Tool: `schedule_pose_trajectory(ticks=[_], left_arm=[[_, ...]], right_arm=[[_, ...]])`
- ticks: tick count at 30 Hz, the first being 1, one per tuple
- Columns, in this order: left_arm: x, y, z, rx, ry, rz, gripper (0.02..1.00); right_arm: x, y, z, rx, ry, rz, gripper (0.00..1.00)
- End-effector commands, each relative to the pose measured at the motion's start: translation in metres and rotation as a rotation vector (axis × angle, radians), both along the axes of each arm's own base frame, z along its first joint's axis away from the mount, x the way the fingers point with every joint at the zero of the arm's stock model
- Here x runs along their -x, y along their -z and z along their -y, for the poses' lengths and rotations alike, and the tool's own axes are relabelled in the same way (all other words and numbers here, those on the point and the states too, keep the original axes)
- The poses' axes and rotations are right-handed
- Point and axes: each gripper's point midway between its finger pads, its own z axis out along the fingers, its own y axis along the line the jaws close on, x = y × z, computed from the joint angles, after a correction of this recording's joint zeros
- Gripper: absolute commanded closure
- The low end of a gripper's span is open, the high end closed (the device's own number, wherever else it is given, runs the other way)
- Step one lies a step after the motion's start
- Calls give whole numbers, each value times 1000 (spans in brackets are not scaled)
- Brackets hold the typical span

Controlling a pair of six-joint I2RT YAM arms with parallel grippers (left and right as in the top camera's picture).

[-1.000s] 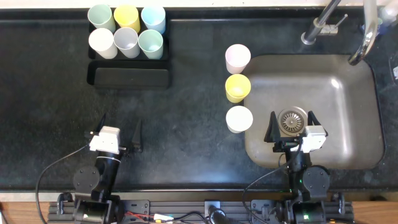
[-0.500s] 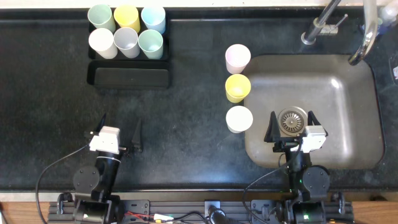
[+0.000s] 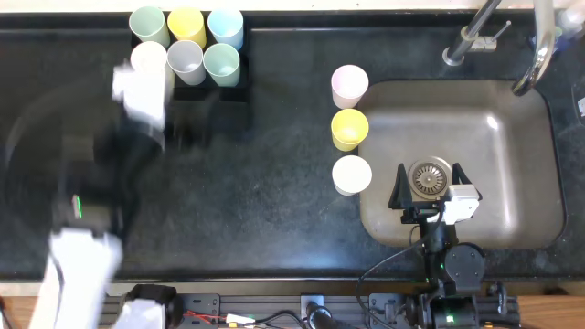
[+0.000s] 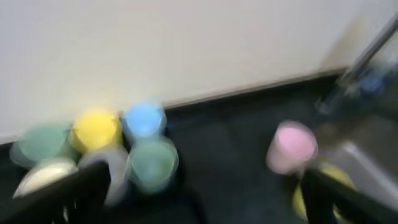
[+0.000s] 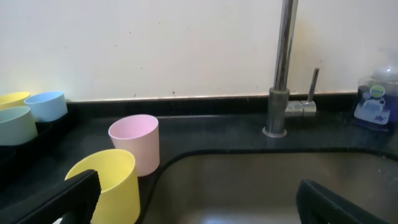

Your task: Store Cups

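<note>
Three loose cups stand in a column beside the sink: pink (image 3: 349, 84), yellow (image 3: 349, 128) and white (image 3: 352, 175). A black tray (image 3: 245, 78) at the back left holds several cups in green, yellow, blue and white. My left arm (image 3: 139, 91) is blurred and raised over the tray's front part. Its gripper (image 4: 202, 182) is open and holds nothing; the tray cups (image 4: 143, 119) and the pink cup (image 4: 292, 146) lie ahead of it. My right gripper (image 3: 430, 185) stands open and holds nothing over the sink. Ahead of it are the pink cup (image 5: 135, 142) and yellow cup (image 5: 106, 180).
The steel sink (image 3: 512, 137) with its drain (image 3: 430, 176) takes up the right side. A faucet (image 5: 283, 68) and a blue soap bottle (image 5: 378, 99) stand behind it. Dark counter (image 3: 274, 183) lies between tray and cups.
My left arm has swung up fast from near the front edge toward the tray at the back left. The right arm and all cups have stayed put.
</note>
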Motion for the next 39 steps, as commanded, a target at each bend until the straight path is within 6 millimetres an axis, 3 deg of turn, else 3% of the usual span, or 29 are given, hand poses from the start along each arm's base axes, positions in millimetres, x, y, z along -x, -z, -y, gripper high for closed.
schedule_pose_trajectory(ticks=[1,3,5,7,10,14,24,30,39], left_arm=[[-62,-30,70,91,94,-181,20],[-89,-28,104,126,15,-276,20],[-108,-14,139,138,-41,-346,20],[-116,9,173,141,-65,-418,20],[-115,69,207,169,-147,-608,20],[-108,128,215,210,-261,-810,20],[-95,198,215,182,-359,-1011,18],[-86,215,227,175,-326,-1071,18],[-75,221,221,138,-346,-1112,27]], right_arm=[[0,4,-3,-8,-12,-2,5],[0,4,-2,-8,-12,-2,3],[0,4,-3,-8,-12,-2,5],[0,4,-3,-8,-12,-2,3],[0,4,-2,-8,-12,-2,3],[0,4,-2,-8,-12,-2,3],[0,4,-2,-8,-12,-2,5],[0,4,-2,-8,-12,-2,3],[0,4,-2,-8,-12,-2,3]])
